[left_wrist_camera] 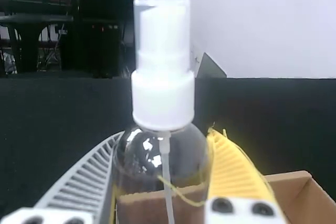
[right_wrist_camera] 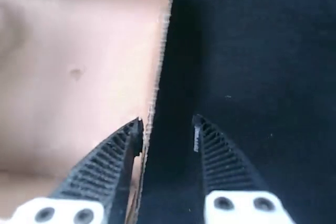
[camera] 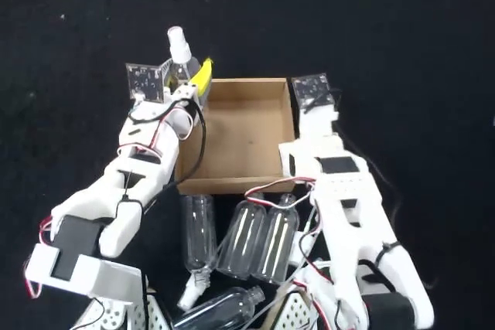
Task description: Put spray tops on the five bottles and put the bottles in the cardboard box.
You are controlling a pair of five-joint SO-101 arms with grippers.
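Observation:
My left gripper (camera: 188, 75) is shut on a clear bottle (camera: 184, 67) with a white spray top (camera: 178, 39), held upright above the far left corner of the cardboard box (camera: 232, 185). In the left wrist view the bottle (left_wrist_camera: 157, 156) and its spray top (left_wrist_camera: 161, 61) stand between the grey and yellow fingers of that gripper (left_wrist_camera: 165, 137), with the box's edge (left_wrist_camera: 294, 192) just beneath. My right gripper (right_wrist_camera: 167, 124) is open and straddles the box's right wall (right_wrist_camera: 157, 66), one finger inside, one outside. In the high view this gripper (camera: 296, 123) sits at the wall.
Several clear bottles lie on the black table in front of the box, among them three side by side (camera: 199, 229), (camera: 241, 239), (camera: 278, 241) and one nearer the arm bases (camera: 220, 311). A white spray top (camera: 189, 295) lies at the left bottle's neck. Cables run over them.

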